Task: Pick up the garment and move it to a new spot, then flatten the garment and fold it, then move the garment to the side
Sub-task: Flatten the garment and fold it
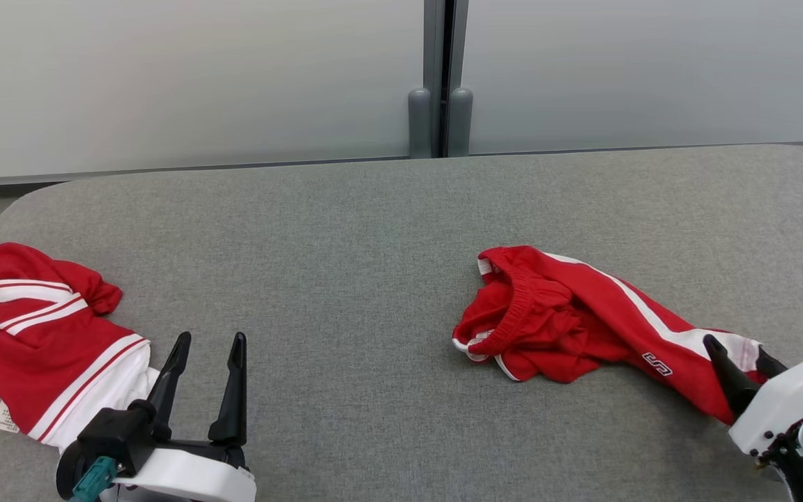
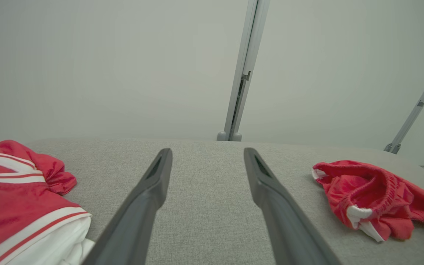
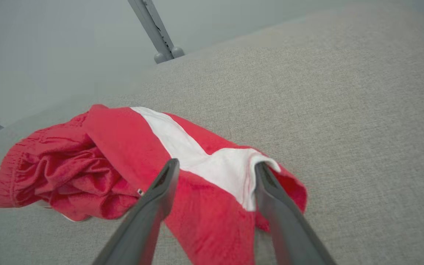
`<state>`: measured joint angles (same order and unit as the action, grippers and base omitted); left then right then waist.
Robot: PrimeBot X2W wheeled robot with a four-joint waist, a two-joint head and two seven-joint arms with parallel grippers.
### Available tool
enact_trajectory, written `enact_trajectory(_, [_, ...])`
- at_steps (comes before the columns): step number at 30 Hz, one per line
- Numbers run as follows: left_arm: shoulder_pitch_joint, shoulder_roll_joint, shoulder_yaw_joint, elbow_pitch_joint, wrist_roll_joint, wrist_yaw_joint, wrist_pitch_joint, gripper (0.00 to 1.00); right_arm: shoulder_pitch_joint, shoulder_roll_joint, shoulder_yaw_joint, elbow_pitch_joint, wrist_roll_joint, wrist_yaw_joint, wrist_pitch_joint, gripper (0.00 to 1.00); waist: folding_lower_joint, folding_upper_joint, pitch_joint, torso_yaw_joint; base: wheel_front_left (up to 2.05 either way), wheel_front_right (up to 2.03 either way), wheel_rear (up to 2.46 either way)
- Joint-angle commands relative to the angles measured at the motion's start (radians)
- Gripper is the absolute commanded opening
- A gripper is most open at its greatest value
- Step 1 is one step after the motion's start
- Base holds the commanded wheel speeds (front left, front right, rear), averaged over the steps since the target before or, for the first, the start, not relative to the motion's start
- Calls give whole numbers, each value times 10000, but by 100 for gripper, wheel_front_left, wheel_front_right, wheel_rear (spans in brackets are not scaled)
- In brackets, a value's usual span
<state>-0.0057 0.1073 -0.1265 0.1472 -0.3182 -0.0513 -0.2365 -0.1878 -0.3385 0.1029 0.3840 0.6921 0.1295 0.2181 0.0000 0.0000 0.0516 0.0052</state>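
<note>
Red, white-striped shorts (image 1: 583, 321) lie crumpled at right.

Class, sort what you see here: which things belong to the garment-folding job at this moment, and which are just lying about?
In the job: red shorts; right hand, open, over their leg end; grey table beneath.
Lying about: red-and-white top at the table's left edge; left hand, open, holding nothing; grey post behind.

The dark two-fingered left gripper (image 1: 210, 341) is held at seven o'clock, fingers parted; the dark right gripper (image 1: 736, 351) is set at four o'clock, likewise parted.
</note>
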Motion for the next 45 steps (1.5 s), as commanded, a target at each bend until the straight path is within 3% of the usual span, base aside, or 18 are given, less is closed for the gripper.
enact_trajectory(1, [30,52,14,-36,-21,52,24,100,50,120,-10,-142,-55,22,-87,100,0,0,-23,-1,0,0,0])
enact_trajectory(13, [154,123,-46,-264,-128,186,146,100,879,1068,98,-1997,-634,21,303,100,0,0,-193,-144,0,0,0])
enact_trajectory(22, [-66,185,-177,-378,-138,193,334,100,1081,1307,-164,-2291,-1242,21,464,100,0,0,-152,-369,0,0,0])
enact_trajectory(31, [-365,114,-437,-400,-342,18,649,100,733,1486,-182,-2763,-1811,21,-571,100,0,0,-11,-839,0,0,0])
enact_trajectory(37, [-1685,281,-1150,-118,-307,-342,2174,100,416,1542,-230,-2726,-2065,21,-1369,100,0,0,471,-1094,0,0,0])
enact_trajectory(40, [-2648,175,-1358,482,-890,-495,3550,100,255,1528,-229,-2638,-2117,21,-1575,100,0,0,791,-1173,0,0,0])
enact_trajectory(45, [-4429,-228,-1312,1982,-1947,-352,5816,100,-52,1681,-124,-2405,-2093,21,-1790,100,0,0,1304,-1493,0,0,0])
